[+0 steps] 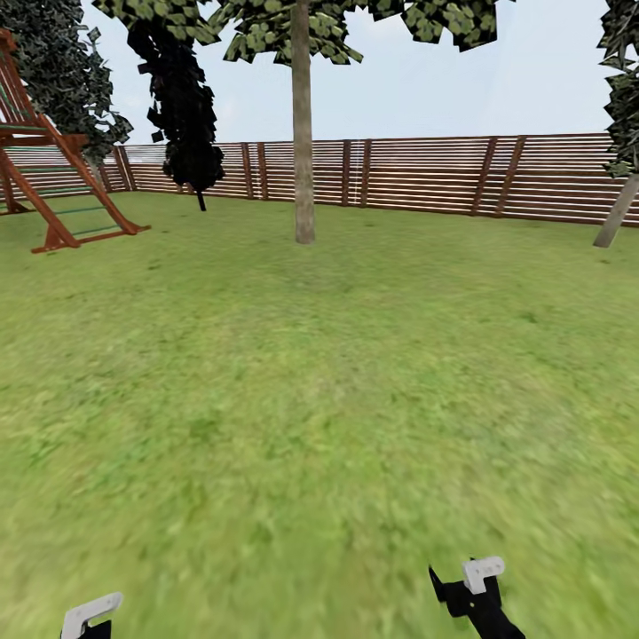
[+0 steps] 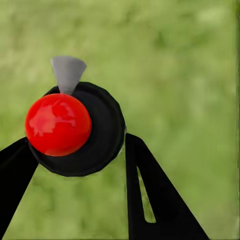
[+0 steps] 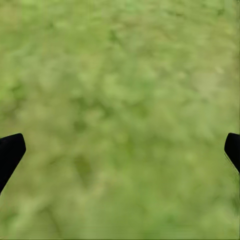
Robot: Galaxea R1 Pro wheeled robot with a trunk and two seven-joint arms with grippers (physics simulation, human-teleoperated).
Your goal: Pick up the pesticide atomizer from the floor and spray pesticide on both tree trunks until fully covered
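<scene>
Both arms held low and forward.
The left gripper [image 2: 80,150] grips a round object, apparently; the right gripper [image 3: 120,150] stands spread wide.

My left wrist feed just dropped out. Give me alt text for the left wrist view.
The left gripper holds the pesticide atomizer between its two black fingers: a round black body with a glossy red cap and a grey cone-shaped nozzle. Behind it is blurred green lawn.
</scene>
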